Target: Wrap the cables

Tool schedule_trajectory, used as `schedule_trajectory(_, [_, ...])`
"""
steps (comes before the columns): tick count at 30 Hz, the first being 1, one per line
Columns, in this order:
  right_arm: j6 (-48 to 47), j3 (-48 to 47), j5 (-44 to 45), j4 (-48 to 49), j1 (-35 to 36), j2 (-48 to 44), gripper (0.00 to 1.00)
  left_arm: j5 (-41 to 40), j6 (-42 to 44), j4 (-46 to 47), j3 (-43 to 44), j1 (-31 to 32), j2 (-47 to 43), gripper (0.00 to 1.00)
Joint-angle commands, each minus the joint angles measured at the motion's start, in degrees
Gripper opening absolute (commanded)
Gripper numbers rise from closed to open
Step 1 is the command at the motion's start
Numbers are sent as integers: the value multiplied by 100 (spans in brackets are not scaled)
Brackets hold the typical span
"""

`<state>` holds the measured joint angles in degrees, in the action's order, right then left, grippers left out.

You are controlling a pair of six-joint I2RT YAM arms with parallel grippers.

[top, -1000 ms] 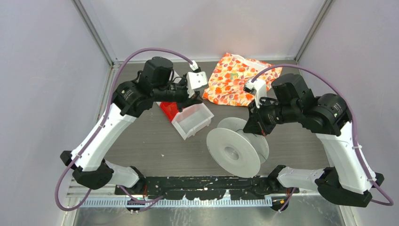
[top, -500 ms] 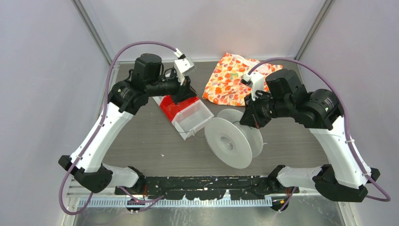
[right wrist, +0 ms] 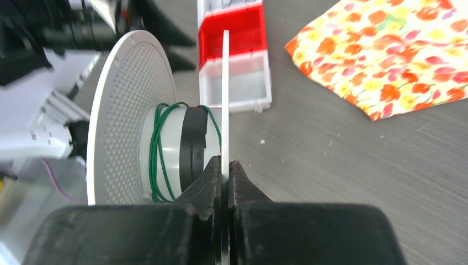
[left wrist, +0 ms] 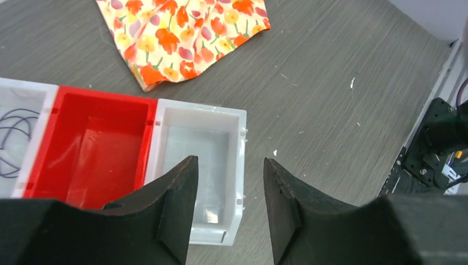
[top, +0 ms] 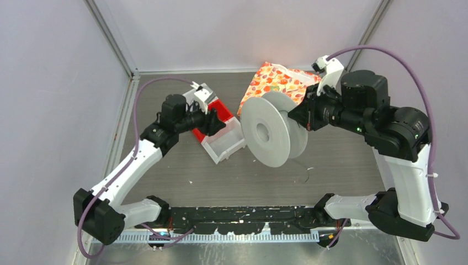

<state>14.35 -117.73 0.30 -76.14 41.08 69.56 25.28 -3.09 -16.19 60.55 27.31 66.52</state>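
Observation:
My right gripper [right wrist: 225, 164] is shut on the thin edge of one flange of a white spool [top: 264, 131] and holds it upright above the table. Green wire [right wrist: 157, 144] and a black band [right wrist: 193, 142] wrap its hub. My left gripper [left wrist: 229, 179] is open and empty, hovering over a row of small bins. In the top view it [top: 219, 122] sits just left of the spool. Thin dark cables [left wrist: 12, 137] lie looped in the white bin at the far left of the left wrist view.
A red bin [left wrist: 91, 149] and a white bin [left wrist: 201, 160] stand joined in a row. A floral cloth [top: 276, 83] lies at the back behind the spool. A small wire scrap [top: 303, 176] lies on the table in front of the spool.
My right arm has lifted the spool off the table and carried it up and back toward the cloth. My left arm has drawn back left and lower over the bins.

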Motion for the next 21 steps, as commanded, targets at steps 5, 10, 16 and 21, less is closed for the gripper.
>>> schedule_trajectory(5, [704,-974,968,689,5,424,0,250,-806,3739,-1955,20,-721,57])
schedule_trajectory(10, [769,-1358,877,1012,6,830,0,361,-1076,4332,-2349,41,-658,60])
schedule_trajectory(16, [828,-1768,702,1345,5,1329,0,254,-833,4562,-2518,38,-643,60])
schedule_trajectory(21, [892,-1901,643,1603,6,1541,0,243,-552,4493,-2568,45,-645,61])
